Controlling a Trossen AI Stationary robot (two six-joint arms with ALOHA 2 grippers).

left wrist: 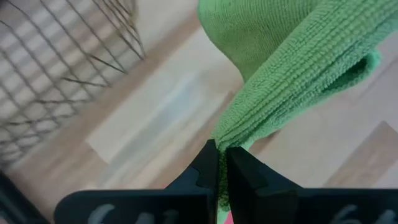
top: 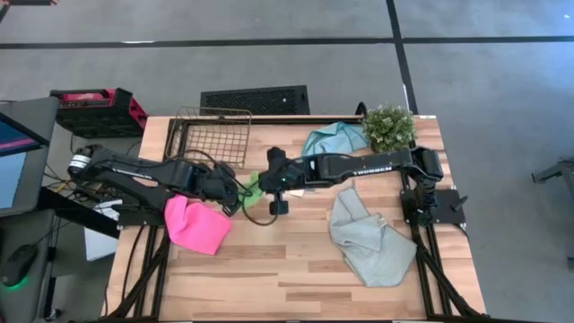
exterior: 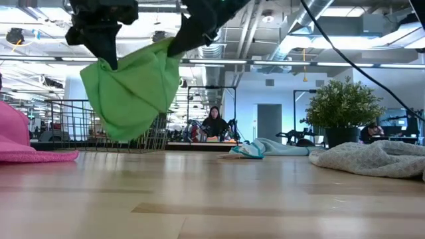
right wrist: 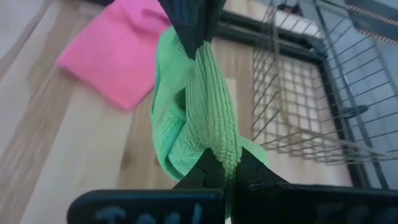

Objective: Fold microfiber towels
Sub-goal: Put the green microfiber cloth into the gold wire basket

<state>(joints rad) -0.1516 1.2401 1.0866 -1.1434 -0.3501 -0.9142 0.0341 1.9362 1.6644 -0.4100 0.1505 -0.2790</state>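
The bright green towel (exterior: pixel 133 89) shows a fine looped weave. The pink towel (top: pixel 195 224) is hot pink, another towel (top: pixel 334 137) light teal, the fourth (top: pixel 369 240) pale grey. The surface (top: pixel 269 269) is light wood in planks; the wire basket (top: pixel 211 133) is dark.

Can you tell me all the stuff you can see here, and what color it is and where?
green towel: one, bright green, held up off the table between both arms
pink towel: one, hot pink, table's left part
grey towel: one, pale grey, crumpled, table's right part
teal towel: one, light teal-blue, far side beside the plant
potted plant: one, green, far right corner
wire basket: one, dark wire, far left
table: one, light wood
left gripper: jaws shut on the green towel
right gripper: jaws shut on the green towel
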